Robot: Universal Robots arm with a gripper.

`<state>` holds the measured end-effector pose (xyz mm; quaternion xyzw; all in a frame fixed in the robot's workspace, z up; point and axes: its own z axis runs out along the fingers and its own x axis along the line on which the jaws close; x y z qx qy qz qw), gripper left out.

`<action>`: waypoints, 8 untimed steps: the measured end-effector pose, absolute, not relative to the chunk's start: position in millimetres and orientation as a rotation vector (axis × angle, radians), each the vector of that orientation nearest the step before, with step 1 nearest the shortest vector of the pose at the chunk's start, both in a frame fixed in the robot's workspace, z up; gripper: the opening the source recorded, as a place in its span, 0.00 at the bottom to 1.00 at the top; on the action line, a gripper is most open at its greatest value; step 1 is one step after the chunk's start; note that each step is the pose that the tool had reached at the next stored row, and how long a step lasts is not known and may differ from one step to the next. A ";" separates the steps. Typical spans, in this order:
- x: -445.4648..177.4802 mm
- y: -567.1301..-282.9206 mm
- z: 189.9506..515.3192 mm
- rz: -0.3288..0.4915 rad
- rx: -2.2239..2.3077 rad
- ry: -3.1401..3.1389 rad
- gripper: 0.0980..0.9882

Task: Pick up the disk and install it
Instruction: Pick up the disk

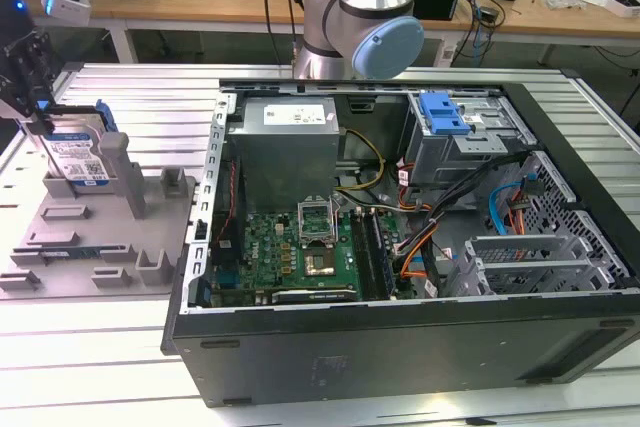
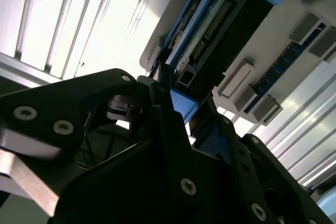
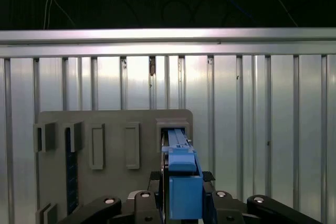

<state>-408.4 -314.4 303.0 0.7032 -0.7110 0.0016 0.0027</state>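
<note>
The disk [image 1: 76, 154], a silver drive with a white-and-blue label in a blue carrier frame, stands on edge in a slot of the grey fixture plate [image 1: 100, 237] at the exterior view's left. My gripper [image 1: 38, 119] is at its top edge. The first wrist view has the blue carrier end [image 3: 185, 190] squeezed between my two black fingers [image 3: 158, 182], with the disk's lower part still in the plate's slot [image 3: 173, 127]. The second wrist view has the disk's connector edge [image 2: 218, 30] running away from my gripper [image 2: 176, 103]. The gripper is shut on the disk.
An open computer case [image 1: 400, 347] lies at the exterior view's right of the fixture, with a motherboard [image 1: 300, 247], cables and a drive bay holding a blue latch piece [image 1: 443, 112]. The arm's base [image 1: 360, 17] stands behind the case. Upright grey posts [image 1: 130, 172] rise beside the disk.
</note>
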 end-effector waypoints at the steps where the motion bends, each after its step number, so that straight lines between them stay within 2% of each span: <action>1: -408.5 -314.4 302.7 0.005 2.205 -2.230 0.33; 8: -408.7 -314.4 300.7 0.005 2.205 -2.230 0.33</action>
